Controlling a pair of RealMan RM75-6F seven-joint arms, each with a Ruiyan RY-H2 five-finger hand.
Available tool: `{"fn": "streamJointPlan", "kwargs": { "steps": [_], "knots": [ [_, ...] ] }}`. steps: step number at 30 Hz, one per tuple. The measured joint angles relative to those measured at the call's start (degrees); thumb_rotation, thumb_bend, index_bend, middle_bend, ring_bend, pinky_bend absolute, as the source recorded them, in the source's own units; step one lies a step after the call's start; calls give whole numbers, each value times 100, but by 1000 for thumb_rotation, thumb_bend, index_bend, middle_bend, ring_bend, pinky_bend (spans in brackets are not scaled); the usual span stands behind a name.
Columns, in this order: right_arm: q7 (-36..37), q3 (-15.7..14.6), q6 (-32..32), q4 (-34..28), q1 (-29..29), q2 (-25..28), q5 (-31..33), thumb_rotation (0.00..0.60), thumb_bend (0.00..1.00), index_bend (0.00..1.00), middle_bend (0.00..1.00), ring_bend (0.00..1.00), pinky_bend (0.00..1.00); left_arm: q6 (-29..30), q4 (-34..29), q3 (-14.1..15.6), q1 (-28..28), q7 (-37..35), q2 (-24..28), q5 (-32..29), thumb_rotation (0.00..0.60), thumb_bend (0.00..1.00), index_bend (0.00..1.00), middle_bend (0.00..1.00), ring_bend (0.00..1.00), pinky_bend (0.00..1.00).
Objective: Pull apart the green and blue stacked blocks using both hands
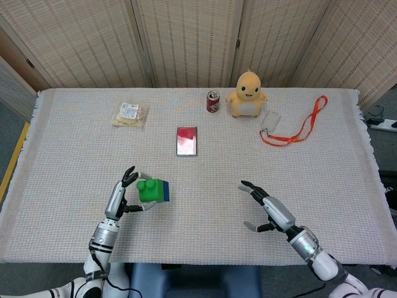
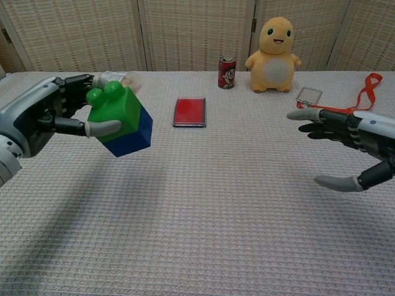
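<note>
The left hand [image 2: 40, 120] grasps the stacked blocks [image 2: 118, 120] above the surface [image 2: 216, 203], green block [image 2: 111, 111] held between thumb and fingers [image 2: 102, 128], blue block [image 2: 137, 134] on the side away from the palm, the pair tilted. The right hand [image 2: 352, 145] hangs well apart, fingers spread and holding nothing, facing the blocks. The risk I see is that the left grip covers only the green block: a hard or off-axis pull on the blue one could twist the stack out of those fingers, or the right fingers could slip off its smooth sides.
</note>
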Motion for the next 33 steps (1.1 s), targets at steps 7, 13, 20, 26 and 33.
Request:
{"fn": "streamJointPlan", "kwargs": {
  "steps": [7, 13, 20, 26, 33],
  "knots": [
    [971, 209, -200, 806, 495, -915, 72, 600, 363, 0, 0, 0, 0, 46, -139, -100, 39, 216, 8, -81, 600, 396, 563, 875, 328, 0],
    [1241, 479, -305, 1054, 786, -1346, 304, 600, 362, 0, 1, 5, 0, 20, -318, -190, 78, 231, 67, -207, 600, 399, 552, 875, 328, 0],
    [1147, 691, -369, 1289, 998, -1933, 573, 600, 362, 0, 15, 2, 0, -40, -590, -266, 112, 326, 96, -366, 600, 399, 552, 875, 328, 0],
    [1759, 856, -647, 1583, 1302, -2394, 823, 600, 362, 0, 16, 0, 0, -105, -648, -276, 99, 388, 36, -394, 600, 399, 552, 875, 328, 0],
    [2087, 1100, -1043, 1850, 1657, -2778, 1103, 600, 362, 0, 16, 0, 0, -140, -650, -265, 98, 398, -39, -387, 600, 399, 555, 875, 328, 0]
  ]
}}
